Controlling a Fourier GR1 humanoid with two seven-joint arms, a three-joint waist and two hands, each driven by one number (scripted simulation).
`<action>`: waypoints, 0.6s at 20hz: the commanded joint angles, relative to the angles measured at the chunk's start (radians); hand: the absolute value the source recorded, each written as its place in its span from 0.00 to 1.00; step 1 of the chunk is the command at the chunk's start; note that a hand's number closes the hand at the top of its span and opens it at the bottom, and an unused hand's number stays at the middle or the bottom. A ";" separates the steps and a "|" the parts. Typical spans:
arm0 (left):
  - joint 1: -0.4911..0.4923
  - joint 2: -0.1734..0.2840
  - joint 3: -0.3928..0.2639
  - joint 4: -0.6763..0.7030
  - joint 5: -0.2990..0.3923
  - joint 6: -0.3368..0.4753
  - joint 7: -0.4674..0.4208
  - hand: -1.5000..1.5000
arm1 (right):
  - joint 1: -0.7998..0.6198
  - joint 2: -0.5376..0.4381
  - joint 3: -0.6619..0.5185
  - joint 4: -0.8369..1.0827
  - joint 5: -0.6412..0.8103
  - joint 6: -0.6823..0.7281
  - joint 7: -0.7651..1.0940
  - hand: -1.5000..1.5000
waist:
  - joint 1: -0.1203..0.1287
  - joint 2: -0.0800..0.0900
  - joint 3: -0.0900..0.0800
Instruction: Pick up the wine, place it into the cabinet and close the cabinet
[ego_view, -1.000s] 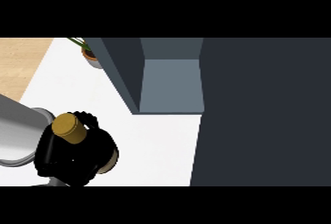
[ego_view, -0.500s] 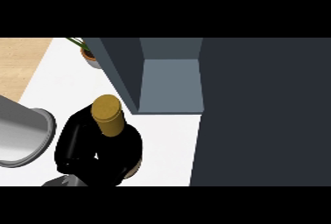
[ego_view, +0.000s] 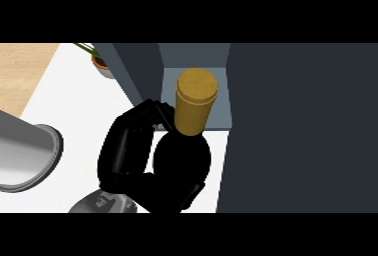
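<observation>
At the lower edge you see a black hand (ego_view: 125, 150) on a grey forearm; you cannot tell from this view which arm it belongs to. Its fingers (ego_view: 148, 112) are curled round the dark glass wine bottle with the golden cap (ego_view: 193, 107), so the hand is grasping the bottle. The black body of the bottle is low in the view, and its golden neck points up toward the dark grey cabinet (ego_view: 295, 125). The neck overlaps the open, lighter grey inside (ego_view: 221, 102) of the cabinet. The white desk (ego_view: 81, 105) lies under the hand. At the left edge sits a round grey metal object (ego_view: 26, 157). Farther away, near the cabinet's left wall, stands a small brown pot with a green plant (ego_view: 100, 60), and beyond it is a light wooden floor (ego_view: 22, 70).
</observation>
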 joint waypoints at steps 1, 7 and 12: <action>-0.129 -0.003 -0.062 0.078 0.002 0.141 0.016 1.00 | 0.043 0.009 0.011 -0.091 -0.063 0.015 -0.007 0.00 | -0.005 0.001 0.000; -0.198 -0.004 -0.071 0.121 -0.025 0.213 0.034 1.00 | 0.032 0.001 -0.038 -0.067 -0.086 0.023 -0.016 0.00 | 0.001 0.001 0.000; -0.279 -0.004 -0.058 0.274 0.016 0.236 -0.054 1.00 | -0.059 -0.029 -0.072 -0.112 -0.113 -0.021 0.120 0.00 | -0.005 0.002 -0.001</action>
